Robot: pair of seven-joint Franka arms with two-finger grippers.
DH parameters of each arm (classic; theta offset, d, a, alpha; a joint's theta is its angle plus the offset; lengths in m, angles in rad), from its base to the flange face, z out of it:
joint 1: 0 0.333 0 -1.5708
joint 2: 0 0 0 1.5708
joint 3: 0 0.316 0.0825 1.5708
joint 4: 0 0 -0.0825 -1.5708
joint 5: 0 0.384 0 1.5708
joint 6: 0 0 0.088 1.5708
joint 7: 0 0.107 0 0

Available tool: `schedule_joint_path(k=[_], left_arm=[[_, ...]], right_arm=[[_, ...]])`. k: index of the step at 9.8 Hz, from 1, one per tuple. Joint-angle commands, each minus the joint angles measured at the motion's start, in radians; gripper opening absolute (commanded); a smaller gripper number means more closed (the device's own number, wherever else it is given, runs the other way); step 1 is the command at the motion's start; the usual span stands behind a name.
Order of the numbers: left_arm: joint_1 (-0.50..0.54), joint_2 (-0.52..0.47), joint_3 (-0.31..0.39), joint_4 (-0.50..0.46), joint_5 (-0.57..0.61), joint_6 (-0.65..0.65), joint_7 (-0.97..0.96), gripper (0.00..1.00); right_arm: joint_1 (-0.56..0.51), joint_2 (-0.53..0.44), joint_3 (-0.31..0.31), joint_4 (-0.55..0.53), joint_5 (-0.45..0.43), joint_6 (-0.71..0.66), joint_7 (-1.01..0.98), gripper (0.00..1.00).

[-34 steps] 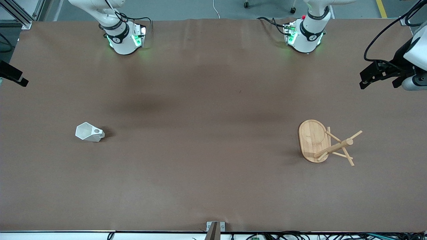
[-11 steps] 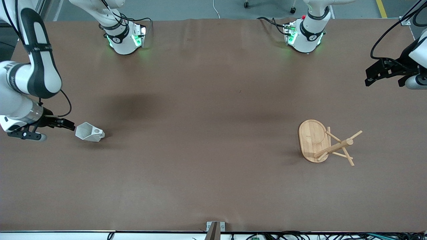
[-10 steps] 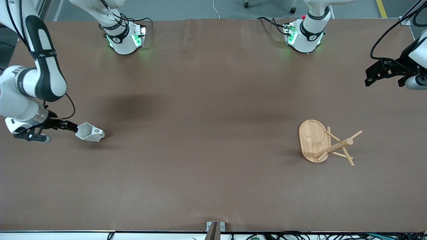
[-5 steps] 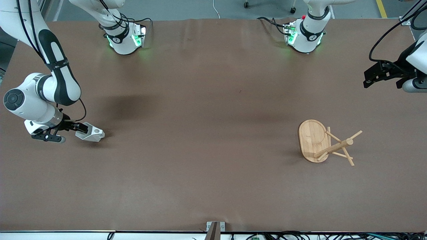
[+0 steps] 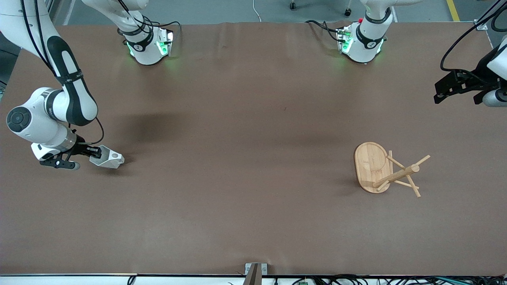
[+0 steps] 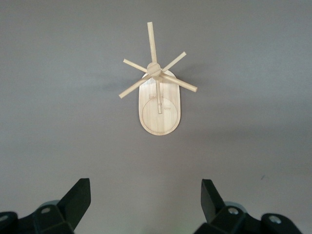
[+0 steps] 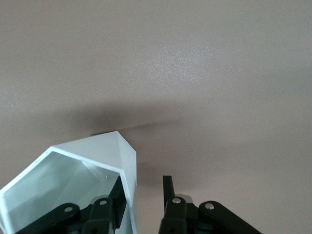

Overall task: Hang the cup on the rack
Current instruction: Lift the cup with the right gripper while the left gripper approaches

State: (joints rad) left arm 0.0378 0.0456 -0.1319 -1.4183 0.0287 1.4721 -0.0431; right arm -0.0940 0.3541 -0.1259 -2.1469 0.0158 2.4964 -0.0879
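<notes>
Cup [image 5: 107, 158] is standing upright on the table [image 5: 245, 158] toward the right arm's end, mouth facing the right gripper [image 5: 93, 152], handle with the hole pointing away from it. Right gripper's fingers [image 7: 170, 192] are straddling one thin wall at the rim, one inside the mouth and one outside, narrowed but with a gap showing on the outer side, so I'm not calling it a firm pinch. Risks as I see them: faceted wall is giving slanted contact, so the cup could be twisting or skidding out on lift; a rim grip leaves it hanging lopsided. Rack [image 5: 382, 169] is standing well apart, toward the left arm's end. Left gripper [image 5: 455, 88] is waiting high over that end, fingers [image 6: 78, 197] spread wide, empty.
</notes>
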Motion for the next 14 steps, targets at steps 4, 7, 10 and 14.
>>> schedule_joint_path(k=[4, 7, 10, 14], left_arm=[[-0.018, 0.066, -0.011, 0.001, 0.002, 0.039, -0.012, 1.00], [-0.112, 0.114, -0.012, 0.001, 0.008, 0.050, 0.012, 1.00], [-0.276, 0.161, -0.011, -0.002, 0.022, 0.088, 0.037, 1.00], [-0.472, 0.207, -0.049, -0.068, 0.171, 0.241, 0.074, 1.00]], right_arm=[[0.000, 0.000, 0.006, -0.011, 0.006, 0.002, -0.016, 0.01], [0.005, -0.010, 0.024, 0.162, 0.030, -0.326, -0.093, 0.01], [0.016, -0.010, 0.028, 0.396, 0.191, -0.646, -0.092, 0.00], [0.027, -0.015, 0.072, 0.427, 0.627, -0.832, -0.120, 0.00]])
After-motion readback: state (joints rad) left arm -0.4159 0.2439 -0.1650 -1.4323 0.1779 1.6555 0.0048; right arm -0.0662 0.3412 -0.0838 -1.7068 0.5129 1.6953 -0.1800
